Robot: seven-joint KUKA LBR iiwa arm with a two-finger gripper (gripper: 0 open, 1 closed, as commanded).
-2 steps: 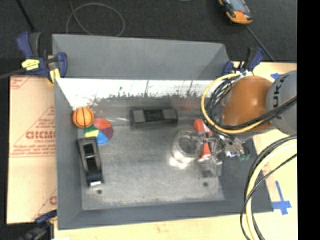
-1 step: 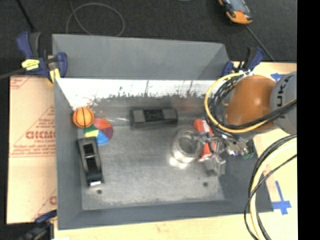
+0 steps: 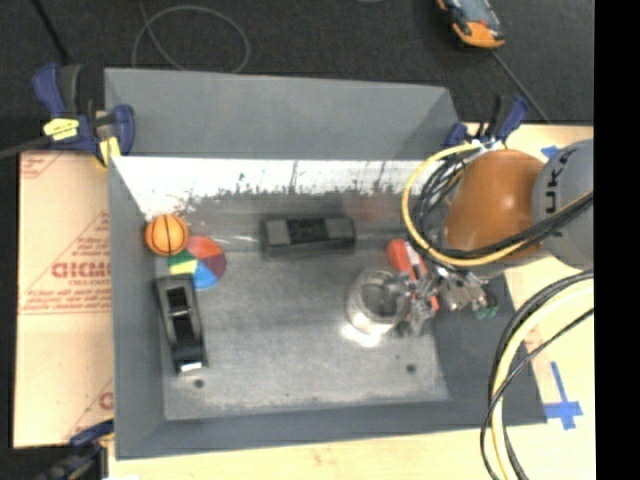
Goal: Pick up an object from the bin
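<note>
While the claw (image 3: 415, 303) hangs by a clear cup (image 3: 366, 310), right side of the bin (image 3: 280, 388), its grip cannot be told

In your bin (image 3: 300, 393), the small basketball (image 3: 166, 234) sits at the back left, and the segmented disc (image 3: 205, 264) touches its right. The tape dispenser (image 3: 180, 324) lies in front of both, along the left wall. The rectangular block (image 3: 308, 233) lies mid-back, and the cup (image 3: 368, 310) stands right of centre, just left of the gripper (image 3: 418, 303).

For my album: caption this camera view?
Robot arm beside a clear round cup in a grey metal bin; orange ball far left.
</note>
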